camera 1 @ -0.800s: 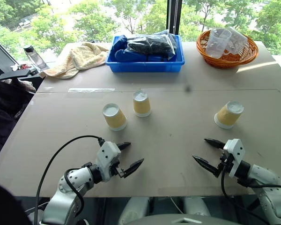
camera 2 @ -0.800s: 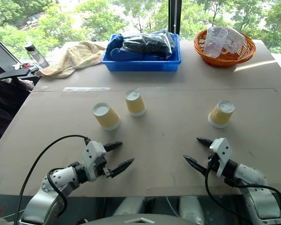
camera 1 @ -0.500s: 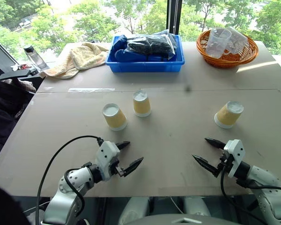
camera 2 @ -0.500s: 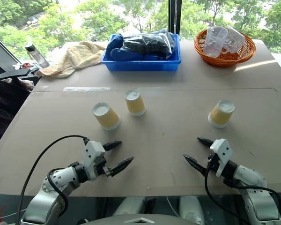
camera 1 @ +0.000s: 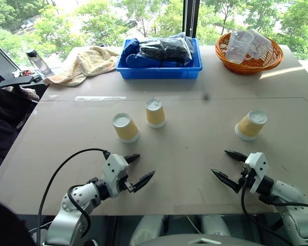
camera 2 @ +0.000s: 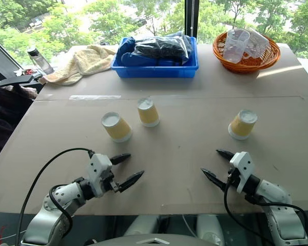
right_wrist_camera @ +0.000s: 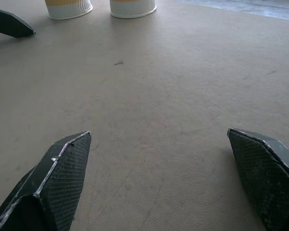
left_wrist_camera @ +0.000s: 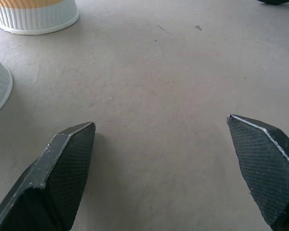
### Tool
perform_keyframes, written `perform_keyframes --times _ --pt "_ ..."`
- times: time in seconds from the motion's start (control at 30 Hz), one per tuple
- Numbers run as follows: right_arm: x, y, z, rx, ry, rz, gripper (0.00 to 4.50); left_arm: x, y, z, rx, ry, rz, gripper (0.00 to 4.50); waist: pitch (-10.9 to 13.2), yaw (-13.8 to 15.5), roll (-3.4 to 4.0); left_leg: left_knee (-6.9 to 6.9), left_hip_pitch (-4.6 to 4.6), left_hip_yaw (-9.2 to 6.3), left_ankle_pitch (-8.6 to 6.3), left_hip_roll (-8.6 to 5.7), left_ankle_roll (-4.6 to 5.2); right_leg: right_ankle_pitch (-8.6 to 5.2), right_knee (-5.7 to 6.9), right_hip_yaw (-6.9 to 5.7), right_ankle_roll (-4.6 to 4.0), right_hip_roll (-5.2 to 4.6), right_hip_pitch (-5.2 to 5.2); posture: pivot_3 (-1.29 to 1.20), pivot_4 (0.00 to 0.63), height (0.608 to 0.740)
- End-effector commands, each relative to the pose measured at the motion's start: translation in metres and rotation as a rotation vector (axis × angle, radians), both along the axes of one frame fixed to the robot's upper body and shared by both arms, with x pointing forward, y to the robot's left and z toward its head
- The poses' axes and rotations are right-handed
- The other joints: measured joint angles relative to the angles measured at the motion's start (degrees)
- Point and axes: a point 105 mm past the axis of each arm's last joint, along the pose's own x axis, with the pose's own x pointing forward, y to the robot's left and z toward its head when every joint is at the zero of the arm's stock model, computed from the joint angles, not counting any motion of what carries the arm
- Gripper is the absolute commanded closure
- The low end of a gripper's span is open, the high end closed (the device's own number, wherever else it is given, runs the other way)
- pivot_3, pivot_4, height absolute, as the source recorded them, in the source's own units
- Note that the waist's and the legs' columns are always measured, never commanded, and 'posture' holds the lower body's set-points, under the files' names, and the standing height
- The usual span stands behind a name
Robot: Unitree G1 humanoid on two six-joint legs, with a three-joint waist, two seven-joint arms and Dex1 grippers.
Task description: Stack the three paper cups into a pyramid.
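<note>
cups (camera 1: 155,113): no readable print | left end effector (camera 1: 137,169): open, empty | right end effector (camera 1: 227,166): open, empty

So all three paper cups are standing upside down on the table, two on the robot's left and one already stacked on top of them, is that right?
Not quite. No cup is stacked. Two upside-down paper cups stand on the left, and the third stands apart on the table on the robot's right, as the left eye view shows.
</note>
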Motion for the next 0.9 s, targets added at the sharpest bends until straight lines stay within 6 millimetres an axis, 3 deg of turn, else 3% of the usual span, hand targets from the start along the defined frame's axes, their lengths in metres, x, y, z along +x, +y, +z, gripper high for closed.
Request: perform_keyframes --times 0.03,0.17,0.33,0.47,0.63,0.9 --pt "-0.003 0.003 0.009 0.014 -0.047 0.058 0.03 0.0 0.003 0.028 -0.076 -0.103 0.014 0.0 0.01 -0.02 0.0 0.0 0.0 0.0 0.0 0.0 0.0 0.0 0.0 0.0 0.0 0.0 0.0 0.0 0.15 0.74" --pt "-0.006 0.015 0.031 0.091 -0.09 0.157 0.03 0.008 0.019 0.057 -0.18 -0.227 0.18 0.0 0.1 -0.04 0.0 0.0 -0.01 0.0 0.0 0.01 0.0 0.0 0.0 0.0 0.0 0.0 0.0 0.0 0.15 0.74" --pt "-0.007 0.024 0.049 0.18 -0.11 0.245 0.03 0.017 0.044 0.068 -0.159 -0.331 0.349 0.0 0.12 0.01 -0.04 0.02 -0.01 0.0 0.0 0.03 0.0 0.0 0.0 -0.01 0.0 0.03 0.0 0.0 0.15 0.74" --pt "-0.007 0.033 0.065 0.23 -0.121 0.321 0.03 0.036 0.055 0.079 -0.176 -0.397 0.472 0.0 0.17 0.21 -0.15 0.11 -0.05 -0.02 0.0 0.03 0.0 0.01 0.01 -0.06 0.01 0.03 0.01 0.0 0.15 0.74" --pt "-0.003 0.036 0.077 0.25 -0.151 0.348 0.03 0.056 0.055 0.075 -0.135 -0.411 0.511 0.0 0.18 -0.01 -0.16 0.12 -0.05 0.0 0.0 0.03 0.0 0.02 0.02 -0.04 0.01 0.04 0.0 0.0 0.15 0.74" --pt "0.0 0.041 0.081 0.253 -0.18 0.34 0.03 0.078 0.052 0.068 -0.119 -0.384 0.48 0.0 0.19 0.01 -0.18 0.13 -0.06 -0.02 0.0 0.03 -0.01 0.02 0.03 -0.05 0.01 0.05 -0.02 0.0 0.15 0.74"
